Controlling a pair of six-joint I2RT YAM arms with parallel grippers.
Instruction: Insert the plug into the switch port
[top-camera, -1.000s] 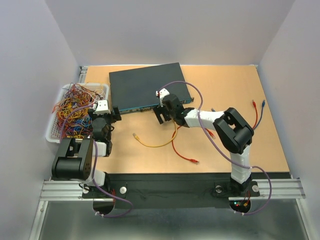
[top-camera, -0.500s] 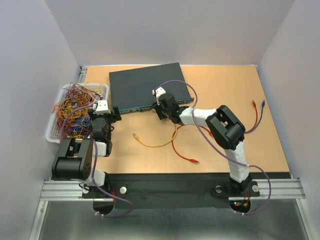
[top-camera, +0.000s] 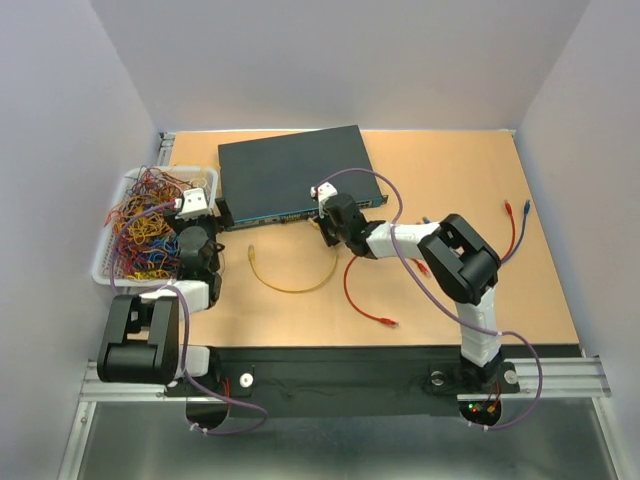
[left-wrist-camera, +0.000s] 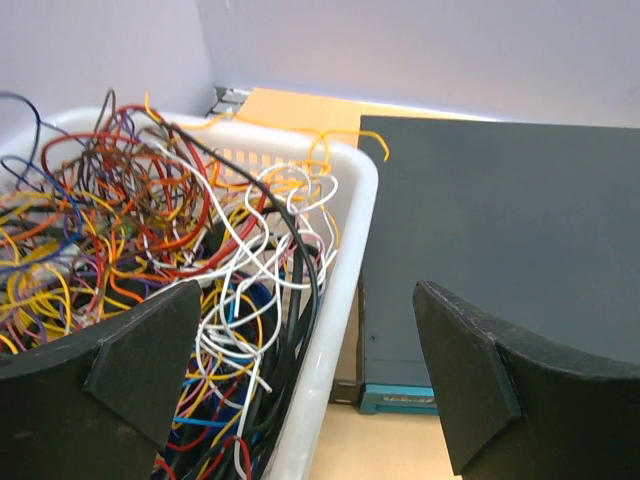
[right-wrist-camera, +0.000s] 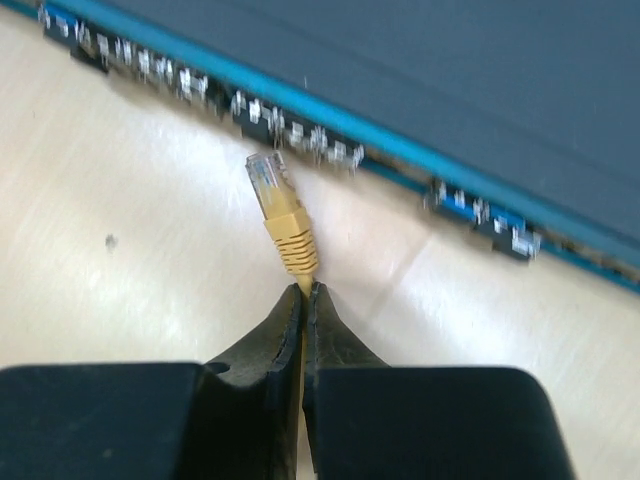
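The switch (top-camera: 290, 175) is a flat dark blue-grey box at the back of the table. Its row of ports (right-wrist-camera: 300, 135) along a blue strip faces the arms. My right gripper (right-wrist-camera: 305, 290) is shut on a yellow cable just behind its yellow plug (right-wrist-camera: 275, 205). The plug's clear tip points at the ports, a short way from them and not touching. In the top view the right gripper (top-camera: 328, 228) sits just in front of the switch's port face. My left gripper (left-wrist-camera: 315, 390) is open with nothing in it, between the basket and the switch's left corner (left-wrist-camera: 400, 395).
A white basket (top-camera: 105, 265) full of tangled coloured wires stands at the left, its rim (left-wrist-camera: 345, 250) close to the switch. The yellow cable's loop (top-camera: 290, 287) and a red cable (top-camera: 365, 300) lie mid-table. Red and blue cables (top-camera: 515, 225) lie at the right.
The right gripper has shut on the yellow cable behind the plug. The cable's loop and free end shifted left. The left gripper moved left and back, toward the switch's corner.
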